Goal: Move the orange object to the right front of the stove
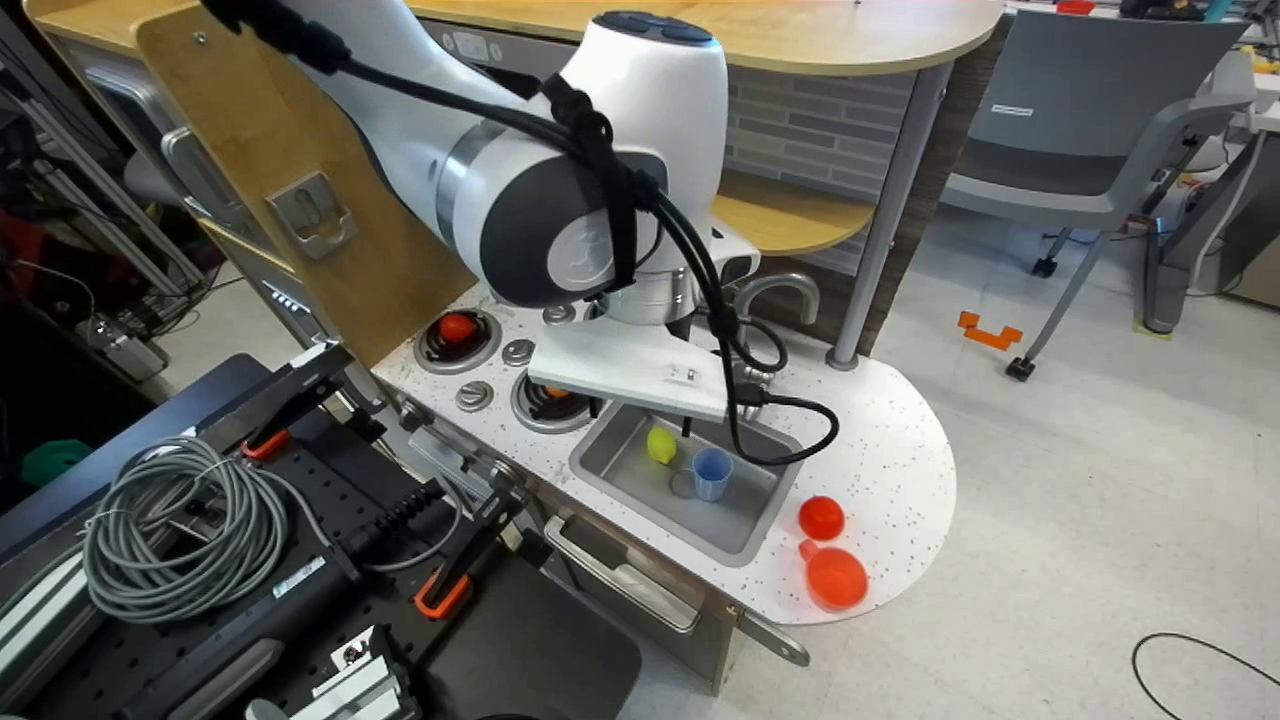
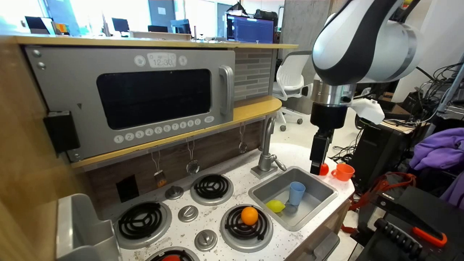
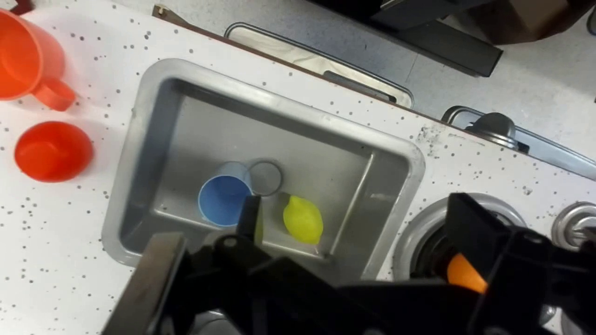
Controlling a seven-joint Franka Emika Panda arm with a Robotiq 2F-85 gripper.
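White stove [image 2: 207, 216], orange object [image 2: 249, 216] on its near right burner [image 2: 246, 247], sink [image 2: 319, 194] to the right with yellow lemon [image 2: 275, 206] and blue cup [image 2: 297, 194], end effector [image 3: 357, 200] raised above the sink, fingers [image 3: 471, 221] wide apart, empty, red-orange cup [image 2: 343, 172] farther right on the table [image 1: 900, 470]

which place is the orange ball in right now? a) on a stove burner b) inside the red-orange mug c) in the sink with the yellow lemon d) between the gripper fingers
a, since in an exterior view the orange ball rests on the black coils of a stove burner, outside the sink beside it.
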